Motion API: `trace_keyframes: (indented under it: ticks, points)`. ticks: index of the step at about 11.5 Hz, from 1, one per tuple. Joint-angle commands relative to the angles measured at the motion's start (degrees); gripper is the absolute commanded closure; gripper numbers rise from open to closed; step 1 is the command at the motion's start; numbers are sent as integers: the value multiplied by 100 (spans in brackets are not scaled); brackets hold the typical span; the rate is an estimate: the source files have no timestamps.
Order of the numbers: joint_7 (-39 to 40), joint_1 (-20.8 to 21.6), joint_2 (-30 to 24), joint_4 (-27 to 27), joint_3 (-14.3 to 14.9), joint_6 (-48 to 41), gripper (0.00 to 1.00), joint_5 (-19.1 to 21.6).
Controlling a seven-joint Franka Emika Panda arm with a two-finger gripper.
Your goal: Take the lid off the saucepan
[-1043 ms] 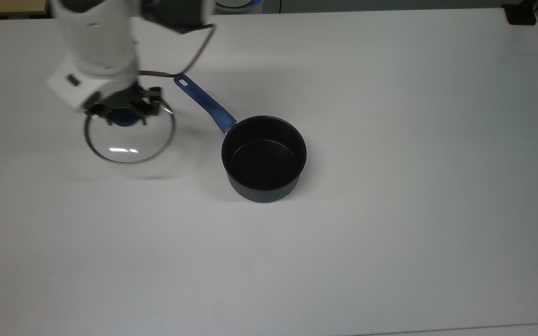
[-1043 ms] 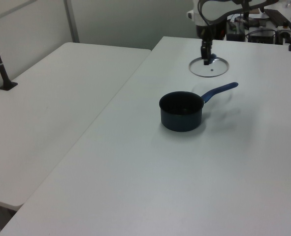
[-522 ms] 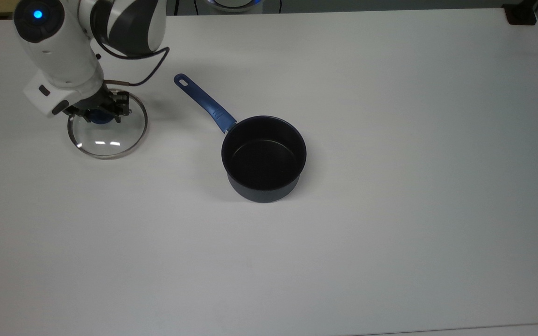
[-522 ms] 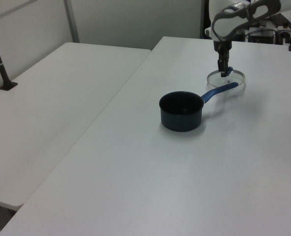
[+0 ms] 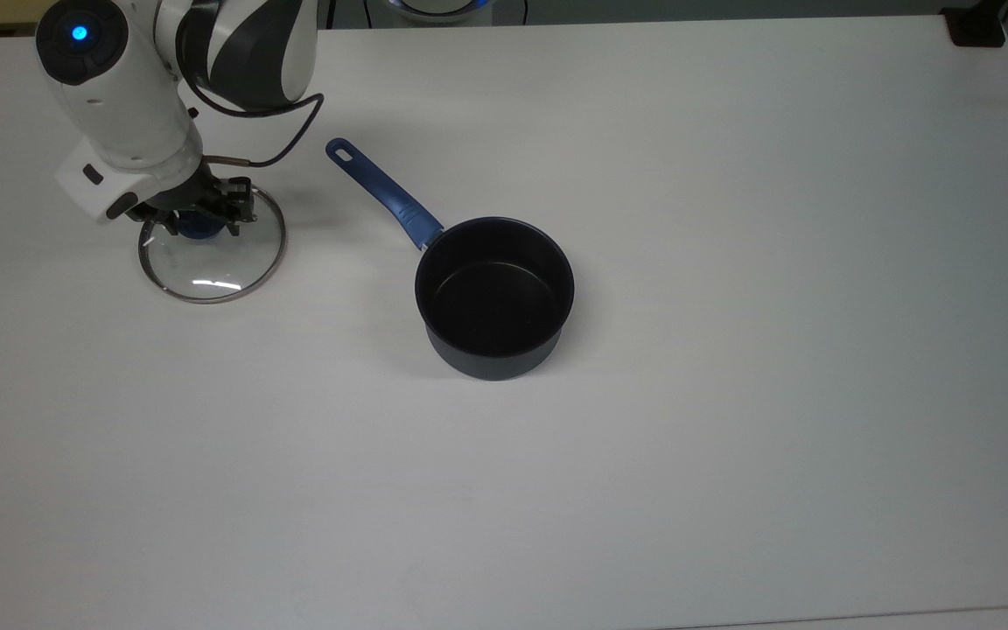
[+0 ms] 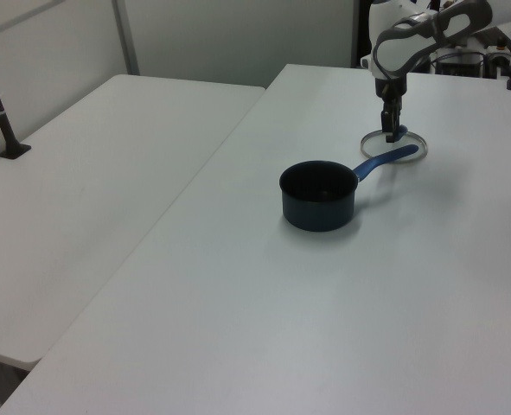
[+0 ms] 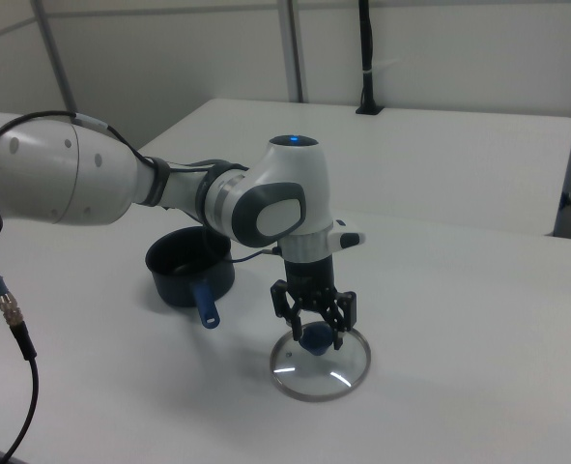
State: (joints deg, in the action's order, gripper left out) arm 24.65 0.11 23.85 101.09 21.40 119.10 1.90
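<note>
Lid [image 5: 224, 262] off: clear glass disc, metal rim, blue knob, flat on table at the top view's left. Saucepan [image 5: 494, 297] upright, open, black inside, well apart from lid; blue handle [image 5: 384, 193] angles toward the top view's upper left.

Glossy glass lid [image 5: 212, 259], matt table [image 5: 731, 262]

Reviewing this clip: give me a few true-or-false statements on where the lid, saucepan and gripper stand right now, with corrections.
1. The lid sits on the saucepan. False: it lies flat on the table, apart from the pan.
2. The saucepan is empty. True.
3. The gripper is at the lid's blue knob. True.
4. In the top view, the saucepan's handle points toward the lower right. False: it points to the upper left.
</note>
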Motion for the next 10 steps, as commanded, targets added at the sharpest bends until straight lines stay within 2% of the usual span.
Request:
trace_keyframes:
  ticks: [1,2,4,6,9,10]
  points:
    - [-92,33,-91,78,-30,97,0,118]
    - [-214,50,-152,-105,-39,-17,0,118]
    - [-1116,129,-371,-421,-362,-359,0,-118]
    - [-1305,286,-923,-511,-531,-798,0,-295]
    - [-1700,822,-1828,-493,-627,-1710,0,-295]
    - [-1701,841,-2066,-467,-820,-2019,0,-330]
